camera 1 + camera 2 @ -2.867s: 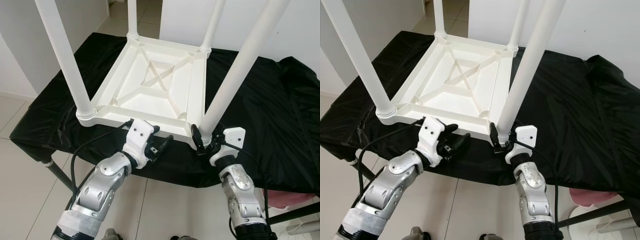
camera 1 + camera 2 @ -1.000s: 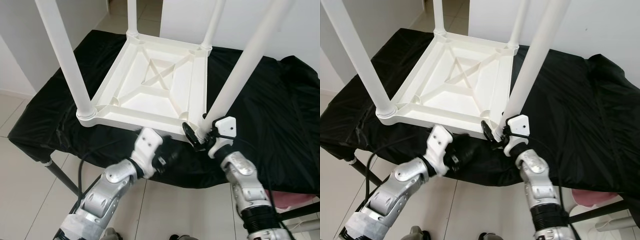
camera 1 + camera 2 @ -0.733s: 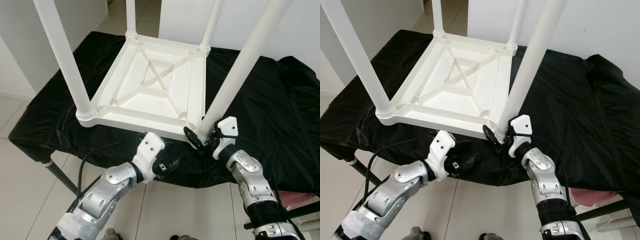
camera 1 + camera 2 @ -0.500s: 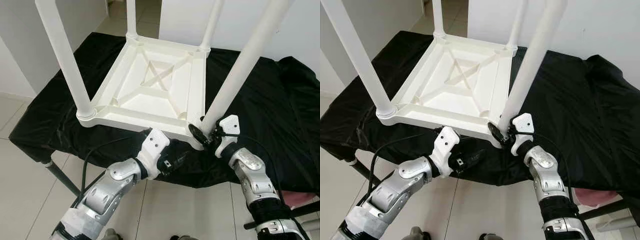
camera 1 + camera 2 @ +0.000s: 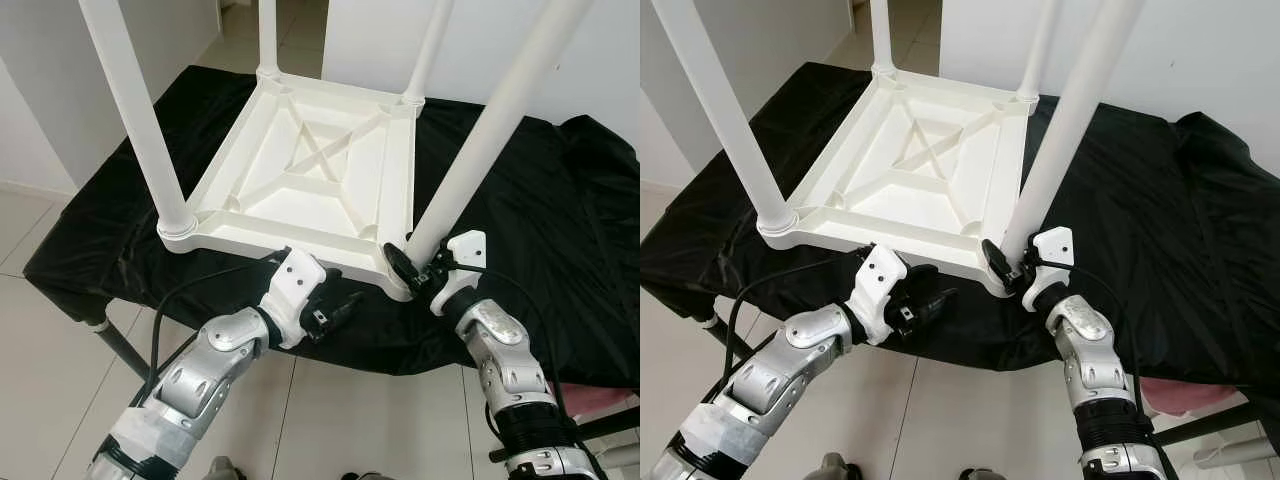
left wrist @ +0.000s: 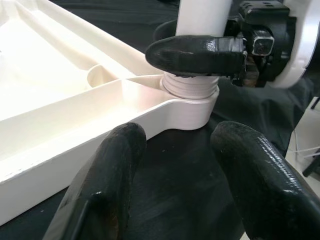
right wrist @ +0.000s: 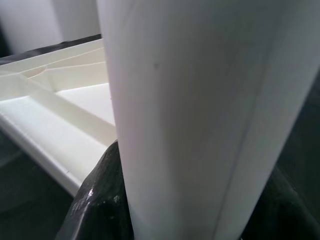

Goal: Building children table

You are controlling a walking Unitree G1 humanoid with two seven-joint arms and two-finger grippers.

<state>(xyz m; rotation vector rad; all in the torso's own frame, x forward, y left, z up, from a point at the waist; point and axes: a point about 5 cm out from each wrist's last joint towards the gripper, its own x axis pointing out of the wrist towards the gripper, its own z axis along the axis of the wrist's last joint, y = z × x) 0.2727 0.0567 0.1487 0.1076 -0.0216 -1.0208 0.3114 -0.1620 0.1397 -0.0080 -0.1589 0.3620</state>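
Note:
The white children's table (image 5: 310,185) lies upside down on a black cloth, its legs pointing up. My right gripper (image 5: 412,268) is shut on the near-right leg (image 5: 480,140) just above the leg's threaded base (image 6: 191,85). One right finger (image 6: 200,50) crosses the front of the leg. In the right wrist view the leg (image 7: 200,125) stands close against a black finger (image 7: 95,210). My left gripper (image 5: 340,305) is open and holds nothing, just below the table's front rim and pointing toward that near-right corner. In the left wrist view the left gripper (image 6: 175,165) hovers over the cloth.
The black cloth (image 5: 540,200) covers a low stand and hangs over its front edge. The near-left leg (image 5: 135,120) and two far legs (image 5: 268,35) rise steeply. Tiled floor (image 5: 40,330) lies to the left and below, and a pink object (image 5: 600,400) sits at the lower right.
My left gripper has shifted slightly sideways, staying just below the table's front rim. The right gripper stays on the leg's base, shifted slightly around it.

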